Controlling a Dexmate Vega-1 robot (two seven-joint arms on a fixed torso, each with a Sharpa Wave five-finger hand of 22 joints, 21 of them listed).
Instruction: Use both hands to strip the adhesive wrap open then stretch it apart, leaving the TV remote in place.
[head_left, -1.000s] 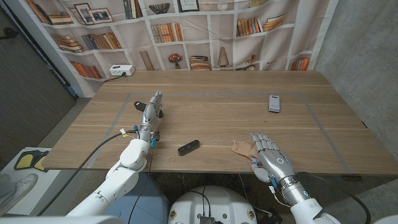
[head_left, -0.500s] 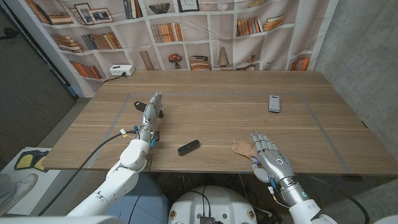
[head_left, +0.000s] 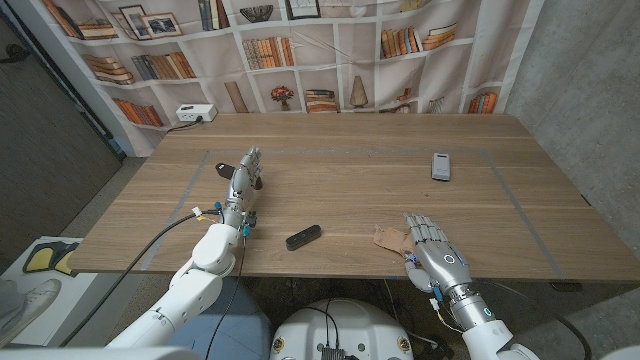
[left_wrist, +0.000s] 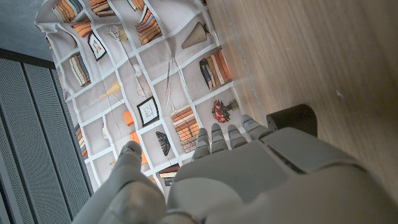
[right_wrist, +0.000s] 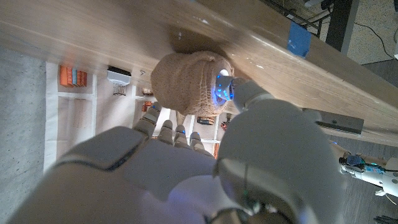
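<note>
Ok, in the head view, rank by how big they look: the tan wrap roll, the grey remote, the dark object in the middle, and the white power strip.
1. White power strip, though farthest away.
2. Tan wrap roll, partly hidden by the right hand.
3. Dark object and grey remote: too close to rank.

head view looks down over the table (head_left: 350, 190); both wrist views sit close behind their own hands
</note>
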